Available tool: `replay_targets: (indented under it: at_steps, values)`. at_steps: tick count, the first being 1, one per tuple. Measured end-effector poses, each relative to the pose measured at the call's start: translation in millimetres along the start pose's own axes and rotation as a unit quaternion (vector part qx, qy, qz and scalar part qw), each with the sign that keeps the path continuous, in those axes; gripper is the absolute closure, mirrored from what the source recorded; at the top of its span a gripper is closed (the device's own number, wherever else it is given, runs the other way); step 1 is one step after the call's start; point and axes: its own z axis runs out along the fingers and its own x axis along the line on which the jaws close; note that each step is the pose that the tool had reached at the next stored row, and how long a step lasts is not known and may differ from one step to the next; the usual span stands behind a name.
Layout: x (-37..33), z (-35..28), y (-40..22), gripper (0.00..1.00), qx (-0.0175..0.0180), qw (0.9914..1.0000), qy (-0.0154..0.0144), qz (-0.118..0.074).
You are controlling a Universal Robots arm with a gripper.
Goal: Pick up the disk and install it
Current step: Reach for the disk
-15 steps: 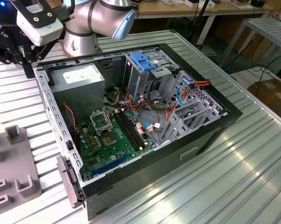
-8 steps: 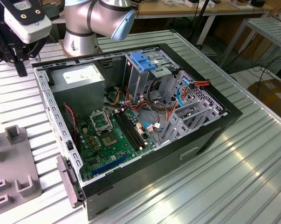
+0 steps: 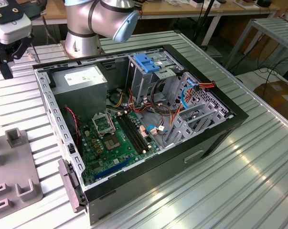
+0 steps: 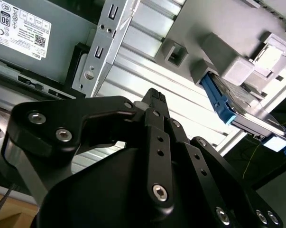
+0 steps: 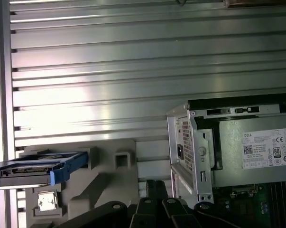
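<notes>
Pick-up stage — the gripper (image 3: 4, 67) hangs upper left in the exterior view, fingers (image 4: 154, 118) pressed together, empty. The disk (image 5: 33, 168) stands untouched in its grey holder (image 5: 109, 190) beside the computer case (image 3: 215, 138) — grasping it likely calls for opening first.

Shiny metal tbl (image 3: 258, 181), blue-plastic-railed disk (image 5: 33, 170)
</notes>
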Motion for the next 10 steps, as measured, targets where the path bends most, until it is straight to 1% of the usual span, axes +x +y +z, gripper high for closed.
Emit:
replay_targets:
  at_steps: [2, 9, 10]
  values:
    - [7.3, -0.1, 0.8, 0.90, 0.0000, 1.00000, 0.0000, 0.000]
    - [27.7, -0.6, 2.4, 0.90, 0.0000, 1.00000, 0.0000, 0.000]
    - [32.1, -0.7, 2.7, 0.90, 0.0000, 1.00000, 0.0000, 0.000]
